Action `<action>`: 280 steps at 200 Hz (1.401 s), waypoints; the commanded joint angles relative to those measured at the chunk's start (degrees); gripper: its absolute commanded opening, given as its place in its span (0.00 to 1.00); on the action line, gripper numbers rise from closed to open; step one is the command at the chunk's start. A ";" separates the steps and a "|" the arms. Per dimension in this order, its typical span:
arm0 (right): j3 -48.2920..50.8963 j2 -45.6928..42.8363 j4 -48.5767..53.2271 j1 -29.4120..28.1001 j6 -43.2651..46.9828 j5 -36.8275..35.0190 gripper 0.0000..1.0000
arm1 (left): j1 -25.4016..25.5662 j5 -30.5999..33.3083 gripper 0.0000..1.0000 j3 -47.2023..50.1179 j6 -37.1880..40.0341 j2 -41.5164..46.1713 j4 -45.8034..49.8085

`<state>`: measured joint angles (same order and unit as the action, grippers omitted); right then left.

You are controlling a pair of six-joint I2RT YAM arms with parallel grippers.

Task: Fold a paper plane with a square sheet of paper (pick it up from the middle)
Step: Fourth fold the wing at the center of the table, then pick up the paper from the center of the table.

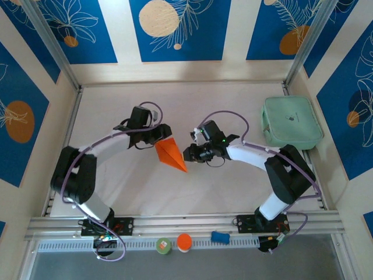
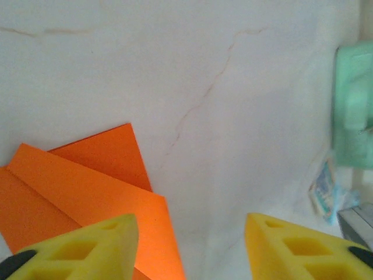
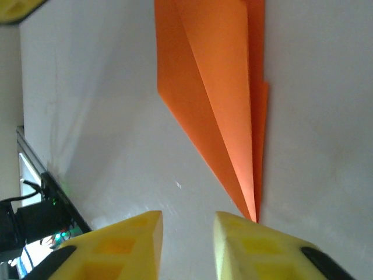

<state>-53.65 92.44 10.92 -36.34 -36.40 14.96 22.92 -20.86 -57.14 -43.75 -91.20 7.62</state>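
Left tool [image 2: 191, 227]: about half open, empty, 1 pad [image 2: 87, 248] over the tail.
Right tool [image 3: 187, 221]: slightly parted, empty, beside the nose.
Paper plane [image 1: 171, 153]: flat on the worktop [image 1: 227, 189] between our 2 tools.
Handling: light, flimsy, we judge; pinch the centre fold gently.

Left wrist view: we lose the paper plane [image 2: 87, 186] off the left and bottom edges, part hidden behind one of the left fingers [image 2: 116, 245]. Mint-green case [image 2: 352, 111] blurred, cut at the right edge. Right wrist view: plane's wide end cropped at top.
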 commanded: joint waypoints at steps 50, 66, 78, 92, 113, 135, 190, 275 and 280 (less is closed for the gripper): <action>-11.44 15.04 -0.81 2.33 2.10 3.10 0.39 | -2.90 2.00 0.69 13.34 -9.27 8.49 -5.70; -12.96 17.43 -3.04 2.71 1.93 4.28 0.39 | -4.19 3.27 0.74 15.50 -9.51 9.53 -5.71; -14.09 18.89 -3.79 2.70 2.63 5.16 0.36 | -5.16 3.80 0.78 17.10 -9.61 10.13 -5.84; -15.04 20.31 -3.97 2.84 3.17 6.13 0.32 | -5.98 4.07 0.81 18.19 -9.56 10.66 -5.99; -15.64 21.75 -4.56 2.92 3.67 7.84 0.27 | -6.50 4.08 0.83 18.60 -8.82 11.13 -5.78; -15.87 22.71 -5.25 3.02 3.96 9.33 0.24 | -6.73 4.08 0.85 18.52 -8.16 11.35 -5.38; -16.77 24.41 -5.63 2.99 4.22 11.66 0.14 | -6.92 3.36 0.87 17.93 -7.23 11.34 -5.26; -11.10 13.67 -17.04 5.89 -5.26 17.94 0.02 | -4.56 -6.37 0.89 18.30 -7.91 15.19 -15.90; -10.81 13.12 -17.69 6.04 -6.15 18.50 0.02 | -4.19 -6.88 0.88 18.29 -7.92 15.24 -16.88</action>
<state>-65.80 110.41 -1.06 -31.29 -37.47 28.60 17.08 -22.85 -38.61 -52.07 -77.38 -3.31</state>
